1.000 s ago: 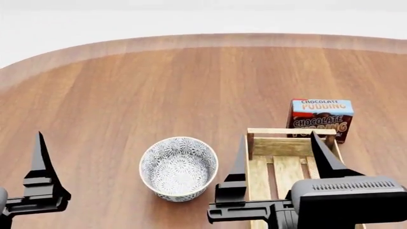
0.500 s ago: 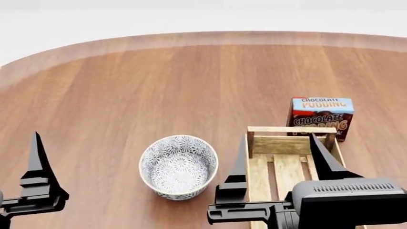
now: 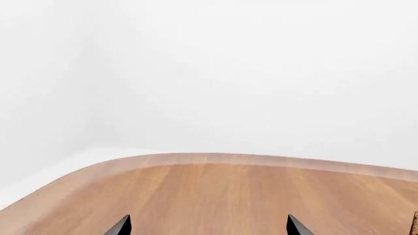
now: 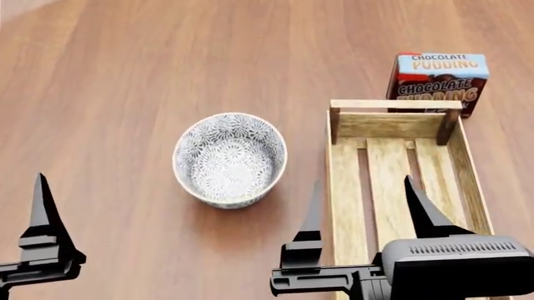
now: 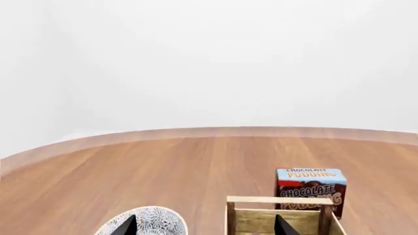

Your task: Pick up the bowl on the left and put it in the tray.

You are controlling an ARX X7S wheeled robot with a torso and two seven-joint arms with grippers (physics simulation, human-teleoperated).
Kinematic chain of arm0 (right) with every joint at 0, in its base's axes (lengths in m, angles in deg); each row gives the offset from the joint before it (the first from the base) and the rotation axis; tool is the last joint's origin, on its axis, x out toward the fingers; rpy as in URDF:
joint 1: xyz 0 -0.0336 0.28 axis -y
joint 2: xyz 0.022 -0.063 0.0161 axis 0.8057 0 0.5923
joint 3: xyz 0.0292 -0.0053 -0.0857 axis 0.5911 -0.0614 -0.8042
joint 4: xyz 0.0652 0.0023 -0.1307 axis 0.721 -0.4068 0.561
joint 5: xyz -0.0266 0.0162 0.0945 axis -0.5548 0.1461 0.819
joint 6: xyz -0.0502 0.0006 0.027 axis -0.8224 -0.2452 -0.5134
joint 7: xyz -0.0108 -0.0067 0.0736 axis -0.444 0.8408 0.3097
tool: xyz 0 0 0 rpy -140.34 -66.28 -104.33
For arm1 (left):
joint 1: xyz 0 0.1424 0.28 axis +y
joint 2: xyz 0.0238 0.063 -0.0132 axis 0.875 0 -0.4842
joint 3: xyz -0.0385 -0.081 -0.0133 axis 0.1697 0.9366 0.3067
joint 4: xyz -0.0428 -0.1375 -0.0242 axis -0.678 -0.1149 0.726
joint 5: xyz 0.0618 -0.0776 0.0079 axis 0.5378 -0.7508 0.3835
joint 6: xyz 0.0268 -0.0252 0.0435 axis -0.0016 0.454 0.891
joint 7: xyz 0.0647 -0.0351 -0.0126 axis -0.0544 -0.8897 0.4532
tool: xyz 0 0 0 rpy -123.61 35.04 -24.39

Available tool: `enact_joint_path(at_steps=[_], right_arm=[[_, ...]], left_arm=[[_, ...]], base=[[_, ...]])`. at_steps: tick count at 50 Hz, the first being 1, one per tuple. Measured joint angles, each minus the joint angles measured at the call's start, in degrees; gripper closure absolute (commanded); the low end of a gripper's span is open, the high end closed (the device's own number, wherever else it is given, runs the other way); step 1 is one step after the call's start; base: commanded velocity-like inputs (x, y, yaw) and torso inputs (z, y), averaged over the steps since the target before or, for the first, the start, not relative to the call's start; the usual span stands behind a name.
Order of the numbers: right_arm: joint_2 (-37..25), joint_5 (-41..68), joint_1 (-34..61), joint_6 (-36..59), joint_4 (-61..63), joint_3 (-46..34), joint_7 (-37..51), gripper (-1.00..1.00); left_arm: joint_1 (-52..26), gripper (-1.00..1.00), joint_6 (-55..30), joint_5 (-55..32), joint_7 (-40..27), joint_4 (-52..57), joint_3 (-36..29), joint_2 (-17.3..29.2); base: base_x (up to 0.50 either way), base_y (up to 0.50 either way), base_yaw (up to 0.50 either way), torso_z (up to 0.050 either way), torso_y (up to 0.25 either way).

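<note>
The bowl [image 4: 229, 159], white with a fine grey-blue floral pattern, stands upright on the wooden table, left of the tray [image 4: 344, 187]. The tray is a long light-wood crate with a slatted bottom, and it holds nothing. My right gripper [image 4: 362, 181] is open, hovering over the tray's near left part, its left finger in the gap between bowl and tray. In the right wrist view the bowl [image 5: 153, 220] shows behind the left finger, and the tray [image 5: 277, 201] sits ahead. My left gripper [image 3: 209, 225] is open over bare table; one finger [image 4: 42, 212] shows at the near left, well apart from the bowl.
A chocolate pudding box [image 4: 439, 78] stands upright just behind the tray's far end, also visible as the pudding box [image 5: 310, 188] in the right wrist view. The table's curved far edge [image 3: 216, 159] runs ahead of the left gripper, against a white background.
The head view has tilted down: the table's far edge has left the picture and bowl, tray and box sit higher in it. Both grippers stay open, about where they were.
</note>
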Motion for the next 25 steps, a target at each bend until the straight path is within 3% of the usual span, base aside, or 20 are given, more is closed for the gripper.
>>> enact_joint_path(at_steps=[25], right_arm=[[-0.27, 0.08, -0.08, -0.43, -0.26, -0.48, 0.21, -1.00]], left_arm=[[0.34, -1.00, 1.49, -0.50, -0.94, -0.50, -0.77, 0.90]], base=[[0.00, 0.00, 0.00, 0.000, -0.250]])
